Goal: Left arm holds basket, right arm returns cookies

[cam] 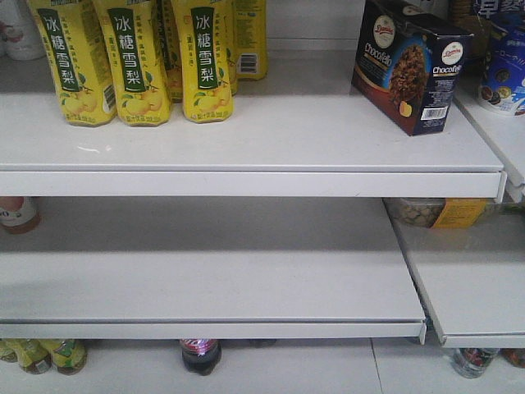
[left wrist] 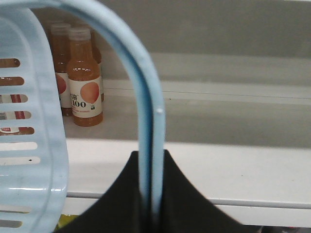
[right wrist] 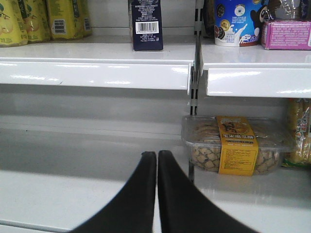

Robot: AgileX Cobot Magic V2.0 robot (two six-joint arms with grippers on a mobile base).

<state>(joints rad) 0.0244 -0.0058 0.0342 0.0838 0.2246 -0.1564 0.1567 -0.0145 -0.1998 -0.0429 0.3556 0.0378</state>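
Note:
The cookies, a dark navy carton, stand upright on the top shelf at the right; the right wrist view shows the carton's barcode side on the upper shelf. My right gripper is shut with nothing between its fingers, low in front of the middle shelf, well below the carton. My left gripper is shut on the blue handle of the light blue basket, whose slotted wall fills the left of that view. Neither arm shows in the front view.
Yellow drink bottles stand at the top shelf's left. A clear tub of snacks with a yellow label sits on the middle shelf to the right. Orange juice bottles stand behind the basket. A blue-white tub and pink box sit right of the carton.

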